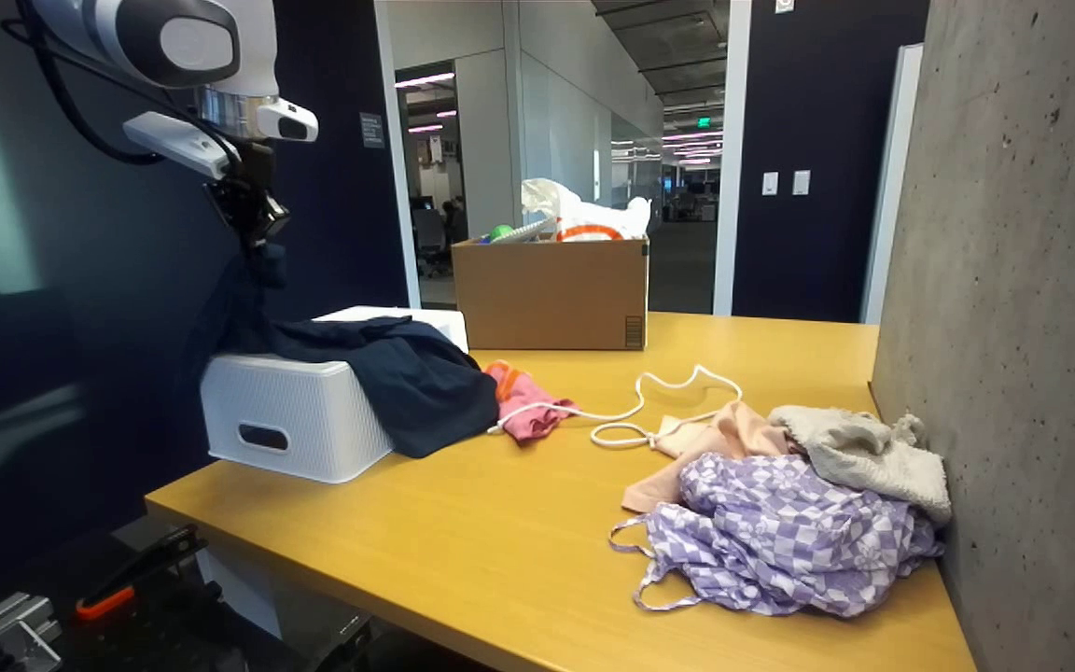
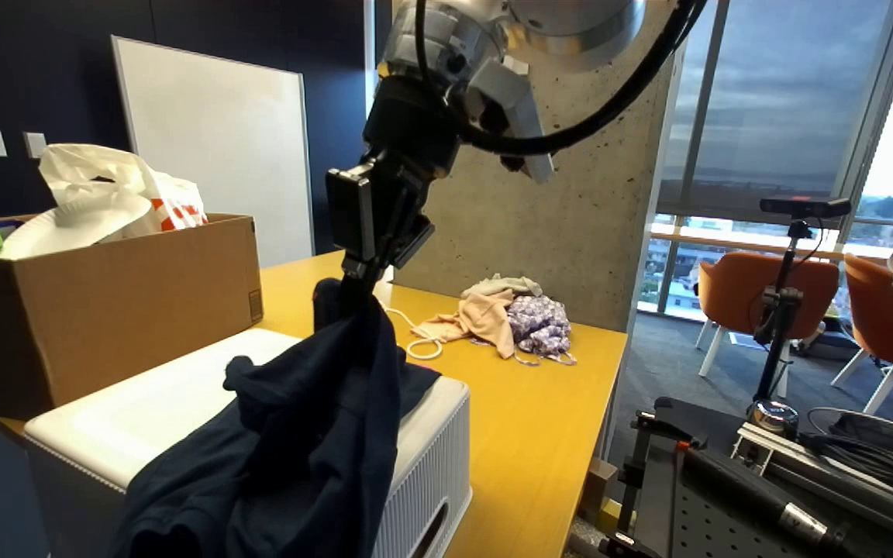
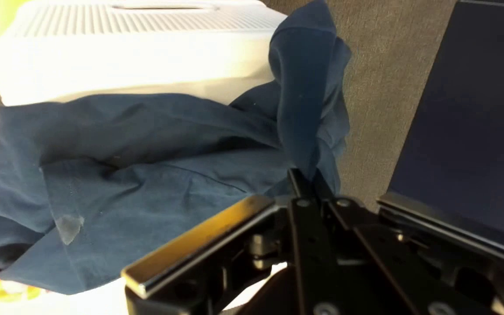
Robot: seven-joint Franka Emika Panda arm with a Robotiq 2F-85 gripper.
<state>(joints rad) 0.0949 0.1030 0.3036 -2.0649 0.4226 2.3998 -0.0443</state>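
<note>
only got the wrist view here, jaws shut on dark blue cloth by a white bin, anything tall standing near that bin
Observer: Yes, a brown cardboard box stands on the table close beside the white bin.
Operator: ok is the box empty
Observer: No, a white plastic bag, among other things, sticks out of its top.
Operator: any clothes heaped somewhere else on the table
Observer: Yes, in both exterior views a purple checked garment, a peach cloth and a grey-beige cloth lie heaped by the concrete wall, well apart from the dark blue cloth.
</note>
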